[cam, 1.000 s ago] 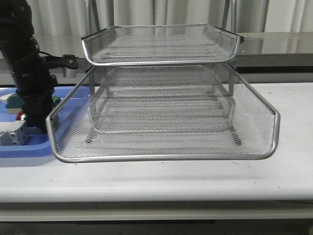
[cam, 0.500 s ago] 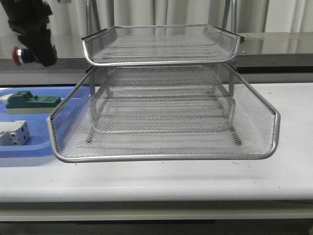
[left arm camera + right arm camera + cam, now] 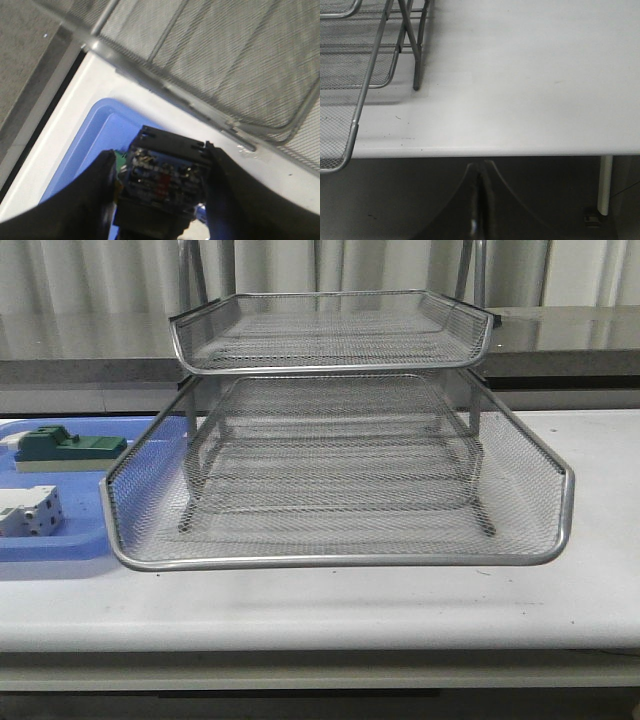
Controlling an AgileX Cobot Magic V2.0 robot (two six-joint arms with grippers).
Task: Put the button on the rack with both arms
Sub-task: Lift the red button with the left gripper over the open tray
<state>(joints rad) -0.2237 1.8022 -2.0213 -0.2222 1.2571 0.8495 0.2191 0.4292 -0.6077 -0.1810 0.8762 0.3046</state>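
Carry step: left gripper (image 3: 160,192) pinching button (image 3: 162,175) above blue tray (image 3: 95,135); right gripper (image 3: 479,200) pressed together, empty; next, judged: lower button into rack (image 3: 340,490).

Bystanders on the counter: tray, two blocks.
White counter (image 3: 330,605); at its left end a flat blue tray (image 3: 60,540). On the tray, a green-topped block (image 3: 70,448) toward the back and a white terminal block (image 3: 30,512) nearer the front, apart. Pale curtain (image 3: 100,275) behind.
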